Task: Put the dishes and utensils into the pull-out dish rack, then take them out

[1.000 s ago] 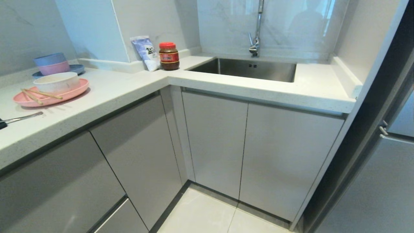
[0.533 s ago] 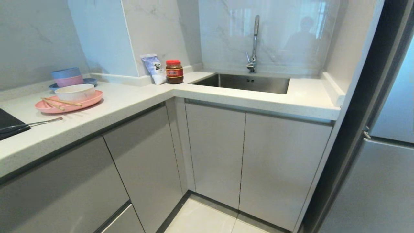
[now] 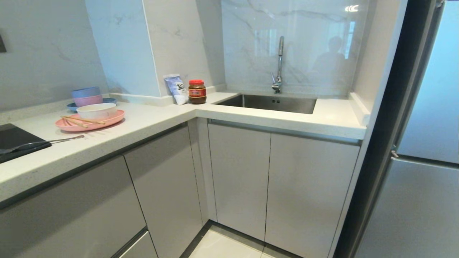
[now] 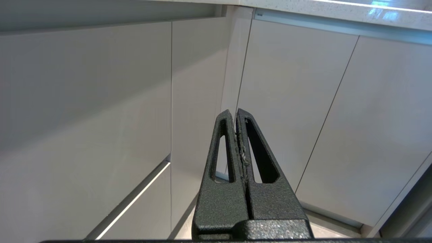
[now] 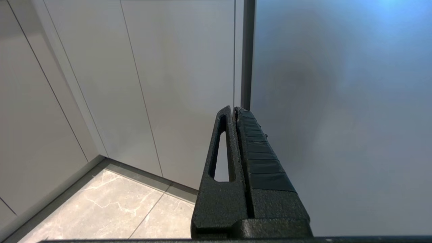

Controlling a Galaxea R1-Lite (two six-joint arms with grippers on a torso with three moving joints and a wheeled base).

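Observation:
On the left run of the counter a wide salmon-pink plate (image 3: 111,120) carries a small white bowl (image 3: 96,110) and a pair of light-wood chopsticks (image 3: 80,121). A slim grey metal spoon (image 3: 66,139) lies just in front of the plate, its handle running onto a black hob. The pull-out dish rack is out of view; only shut grey cabinet fronts show. Neither arm appears in the head view. My left gripper (image 4: 235,113) is shut and empty, low before the cabinet doors. My right gripper (image 5: 233,110) is shut and empty, well above the floor before the cabinet doors and the fridge.
Behind the plate stand stacked blue and pink bowls (image 3: 86,96) on a blue plate. A red-lidded jar (image 3: 197,92) and a white-blue packet (image 3: 176,89) sit at the counter's corner. A steel sink (image 3: 269,103) with a tap (image 3: 279,64) lies beyond. A fridge (image 3: 419,172) fills the right.
The whole head view has tilted upward: counter, sink and dishes sit lower in the picture and more wall shows. Nothing on the counter has moved, and both arms stay parked.

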